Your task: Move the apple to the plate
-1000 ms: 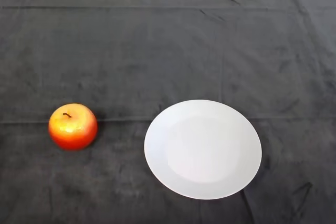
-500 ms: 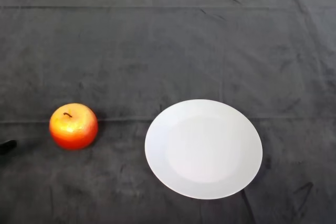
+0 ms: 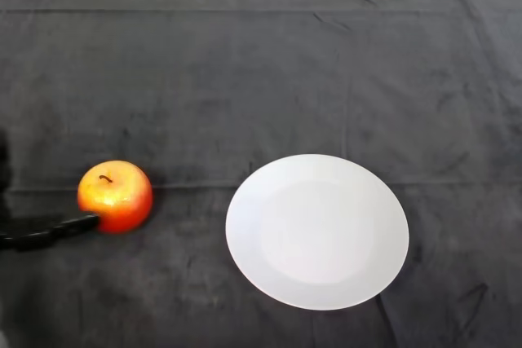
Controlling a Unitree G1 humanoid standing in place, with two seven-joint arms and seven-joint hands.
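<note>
A red and yellow apple with a short stem stands upright on the dark cloth at the left. A white round plate, with nothing on it, lies to its right, a hand's width away. My left hand comes in from the left edge. One straight black finger reaches right and its tip touches the apple's lower left side. Another dark part of the hand shows at the edge above it. The fingers are not curled round the apple.
The dark cloth covers the whole table. Its far edge runs along the top of the view, with a pale strip beyond it.
My left hand has come in from the left edge and its finger has reached the apple's lower left side. The apple and the plate have stayed in place.
</note>
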